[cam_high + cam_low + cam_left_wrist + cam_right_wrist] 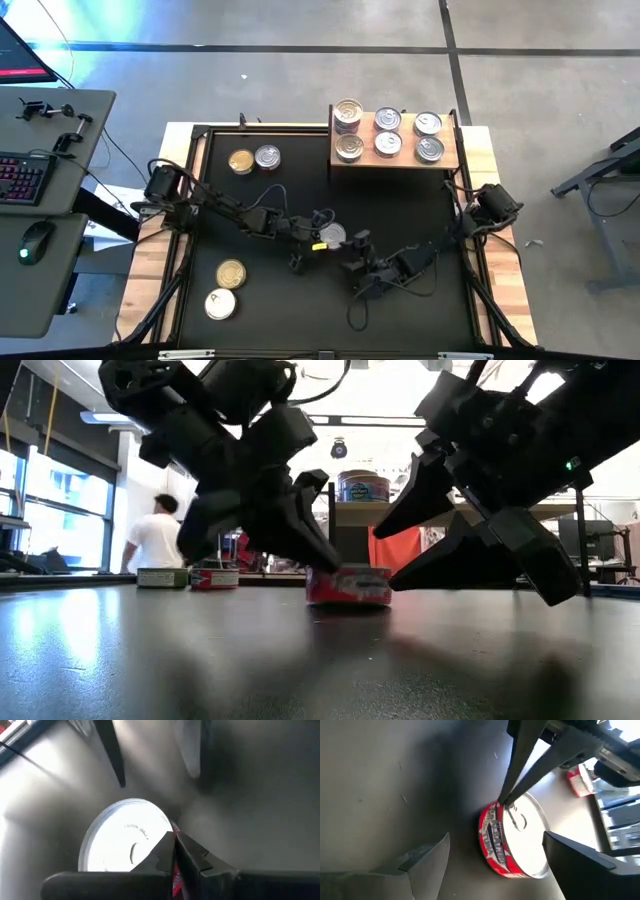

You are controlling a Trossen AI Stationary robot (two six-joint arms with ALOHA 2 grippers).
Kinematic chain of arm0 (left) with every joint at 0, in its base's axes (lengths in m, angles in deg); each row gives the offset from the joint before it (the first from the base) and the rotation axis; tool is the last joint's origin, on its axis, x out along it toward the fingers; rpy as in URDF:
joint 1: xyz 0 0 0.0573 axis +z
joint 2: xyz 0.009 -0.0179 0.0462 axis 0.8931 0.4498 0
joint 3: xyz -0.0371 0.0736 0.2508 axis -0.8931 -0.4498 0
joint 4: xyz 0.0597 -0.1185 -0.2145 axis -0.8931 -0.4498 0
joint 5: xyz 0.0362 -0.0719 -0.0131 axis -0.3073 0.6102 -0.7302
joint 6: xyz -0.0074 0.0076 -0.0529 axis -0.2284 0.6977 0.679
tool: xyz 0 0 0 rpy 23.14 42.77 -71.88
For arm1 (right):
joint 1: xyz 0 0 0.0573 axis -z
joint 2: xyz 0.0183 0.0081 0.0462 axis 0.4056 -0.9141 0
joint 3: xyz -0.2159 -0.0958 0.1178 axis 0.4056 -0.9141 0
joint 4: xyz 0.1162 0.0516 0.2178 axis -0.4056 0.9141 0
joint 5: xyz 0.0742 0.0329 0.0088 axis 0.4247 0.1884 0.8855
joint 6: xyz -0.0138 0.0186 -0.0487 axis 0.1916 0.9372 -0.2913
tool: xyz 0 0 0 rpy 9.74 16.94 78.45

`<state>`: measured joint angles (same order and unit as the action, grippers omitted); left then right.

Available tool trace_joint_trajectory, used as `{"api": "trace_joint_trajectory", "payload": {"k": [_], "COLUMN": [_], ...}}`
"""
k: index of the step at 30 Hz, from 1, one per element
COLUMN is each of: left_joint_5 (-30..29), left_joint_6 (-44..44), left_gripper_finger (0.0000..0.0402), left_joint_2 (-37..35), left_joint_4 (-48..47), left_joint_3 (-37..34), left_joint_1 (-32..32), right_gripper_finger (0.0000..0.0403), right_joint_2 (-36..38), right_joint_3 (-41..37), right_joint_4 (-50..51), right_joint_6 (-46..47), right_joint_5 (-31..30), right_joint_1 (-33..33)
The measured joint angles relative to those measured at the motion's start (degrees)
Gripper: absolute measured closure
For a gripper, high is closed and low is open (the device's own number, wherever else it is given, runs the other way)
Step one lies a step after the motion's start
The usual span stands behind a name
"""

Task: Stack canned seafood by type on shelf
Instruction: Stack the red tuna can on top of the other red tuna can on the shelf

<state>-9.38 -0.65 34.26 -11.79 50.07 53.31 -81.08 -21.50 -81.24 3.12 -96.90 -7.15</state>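
Nudging red tin (331, 235) mid-frame: left gripper (322, 242) pinched closed on its rim; right gripper (362, 262) spread wide, should straddle it squarely b4 closing.

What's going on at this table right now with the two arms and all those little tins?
Both arms are bent over one red-labelled, silver-topped tin in the middle of the black table. The left end effector is shut, its tips pressed at the tin's rim. The right end effector is open with a finger on either side of the tin. Seven tins sit on the shelf; four more wait on the table.
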Motion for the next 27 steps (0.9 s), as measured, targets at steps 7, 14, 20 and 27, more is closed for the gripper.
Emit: {"api": "trace_joint_trajectory", "payload": {"k": [7,14,20,27], "left_joint_5": [5.79,10.19,10.03,4.97], "left_joint_6": [6.47,9.09,10.20,11.61], "left_gripper_finger": [0.0401,0.0401,0.0401,0.0400], "left_joint_2": [-2.87,-2.97,-2.99,-7.06], "left_joint_4": [3.53,6.69,6.77,-1.76], "left_joint_3": [0.04,0.07,0.09,0.24], "left_joint_1": [2.19,2.86,2.37,2.26], "right_gripper_finger": [0.0092,0.0096,0.0182,0.0289], "right_joint_2": [0.17,0.17,0.17,2.94], "right_joint_3": [0.01,0.00,0.00,0.31], "right_joint_4": [-0.09,0.00,-0.36,8.43], "right_joint_6": [-7.17,-0.54,1.21,11.30], "right_joint_5": [-2.18,-3.76,-3.53,1.25], "right_joint_1": [-0.86,1.65,2.33,1.54]}}
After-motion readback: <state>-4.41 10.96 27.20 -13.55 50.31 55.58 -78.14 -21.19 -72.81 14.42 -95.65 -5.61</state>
